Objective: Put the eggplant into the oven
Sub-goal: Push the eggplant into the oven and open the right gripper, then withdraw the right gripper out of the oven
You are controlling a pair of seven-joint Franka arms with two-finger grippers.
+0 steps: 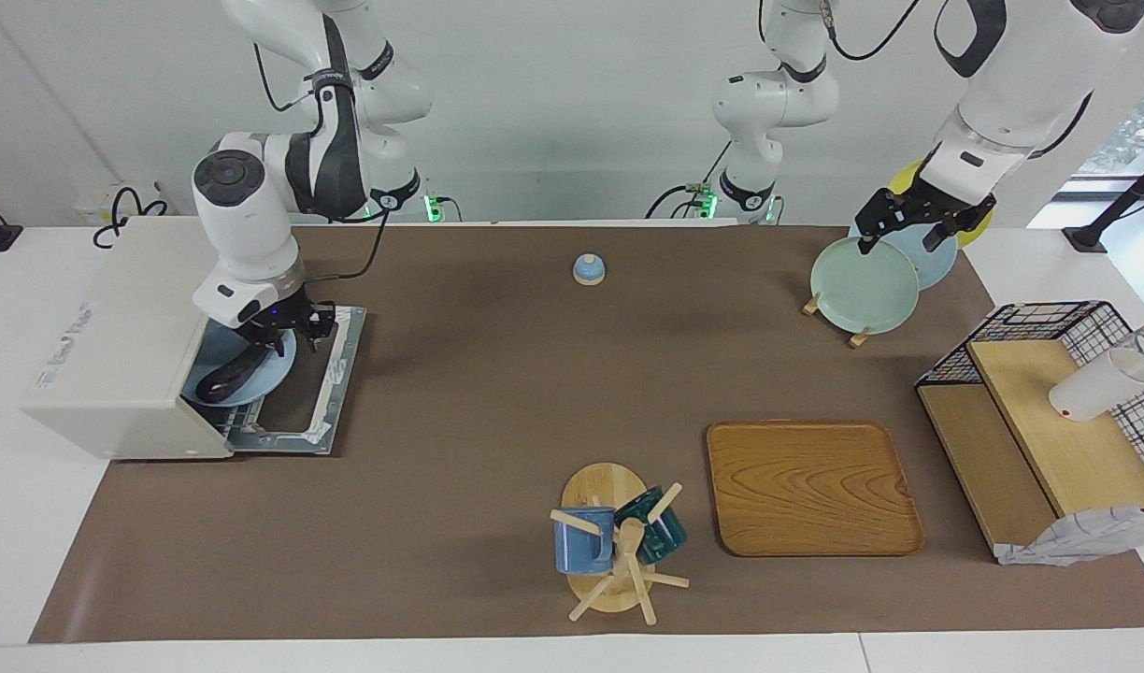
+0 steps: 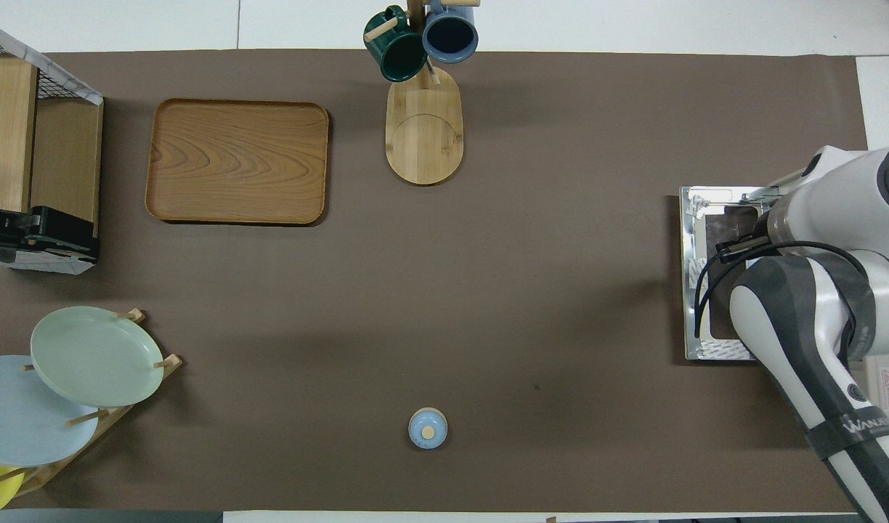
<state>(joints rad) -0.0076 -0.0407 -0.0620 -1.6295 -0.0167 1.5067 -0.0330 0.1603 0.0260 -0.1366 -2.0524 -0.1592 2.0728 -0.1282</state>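
Two grippers: right gripper (image 1: 282, 338) at the oven (image 1: 123, 346) mouth over the eggplant (image 1: 235, 374), left gripper (image 1: 904, 229) above plates (image 1: 864, 284); jaws' state unclear

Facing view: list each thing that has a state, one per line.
oven: door folded down open.
eggplant: lying on a blue plate in the oven mouth.
right gripper: low over the plate, at the eggplant.
left gripper: waiting above the plate rack.
wooden tray: bare.
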